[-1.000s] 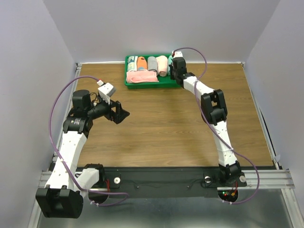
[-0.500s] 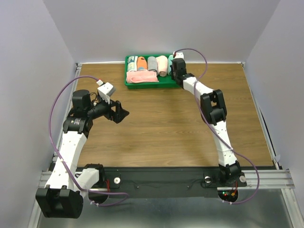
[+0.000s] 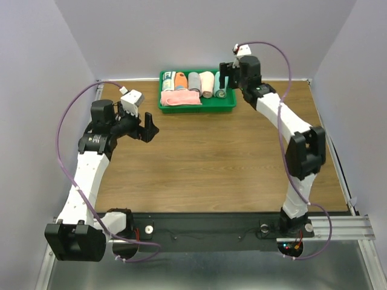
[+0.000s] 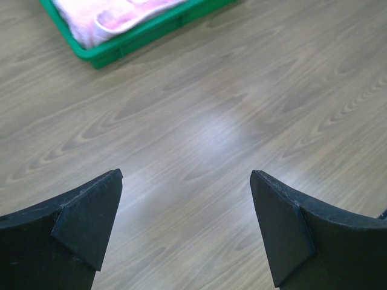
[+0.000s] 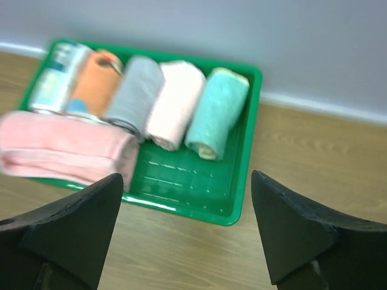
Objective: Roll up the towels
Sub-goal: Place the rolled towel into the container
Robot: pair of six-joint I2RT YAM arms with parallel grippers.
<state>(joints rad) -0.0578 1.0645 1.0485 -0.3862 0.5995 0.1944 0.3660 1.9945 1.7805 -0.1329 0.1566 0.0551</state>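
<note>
The towels lie rolled side by side in a green tray (image 5: 239,211) at the back of the table. The teal roll (image 5: 219,112) is at the tray's right end and the pale peach-pink roll (image 5: 176,103) is just left of it (image 3: 207,83). My right gripper (image 5: 187,232) hangs open above the tray's right end, holding nothing and apart from the teal roll. My left gripper (image 4: 184,232) is open over bare wood at the left (image 3: 148,128), short of the tray.
Also in the tray are a grey roll (image 5: 133,96), an orange roll (image 5: 97,81), a patterned roll (image 5: 54,75) and a folded pink towel (image 5: 66,148) at its front left (image 4: 109,15). The wall stands close behind the tray.
My right gripper has opened and drawn up and back from the tray, with its arm swung out to the right. The left arm has shifted slightly toward the back.
</note>
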